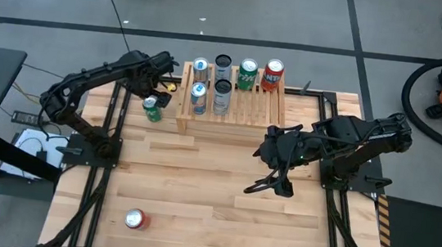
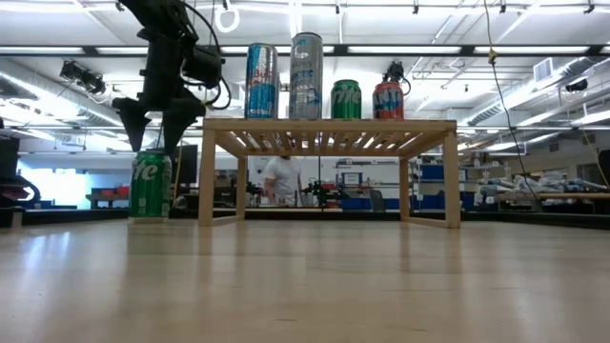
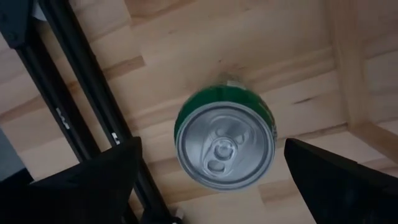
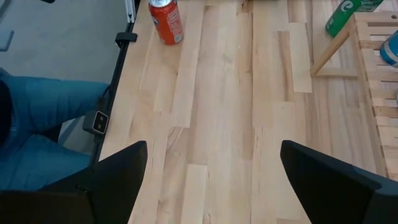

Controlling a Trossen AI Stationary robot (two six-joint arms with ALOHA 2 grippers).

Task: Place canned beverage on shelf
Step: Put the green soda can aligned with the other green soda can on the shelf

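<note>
Six cans are already sitting on the shelf [image 1: 232, 100]. Left gripper [image 1: 158, 92] is hovering w/ fingers released over green can [image 1: 152, 110], beside shelf's left edge; red can [image 1: 135, 219] & right gripper [image 1: 268, 186], released, are waiting.

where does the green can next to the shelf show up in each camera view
High view: green can on the table, left of the shelf, under the left claw.
Low view: far left, beside the shelf's leg.
Left wrist view: centre, seen top-down.
Right wrist view: top right corner.
Shared landmark: the shelf.
</note>
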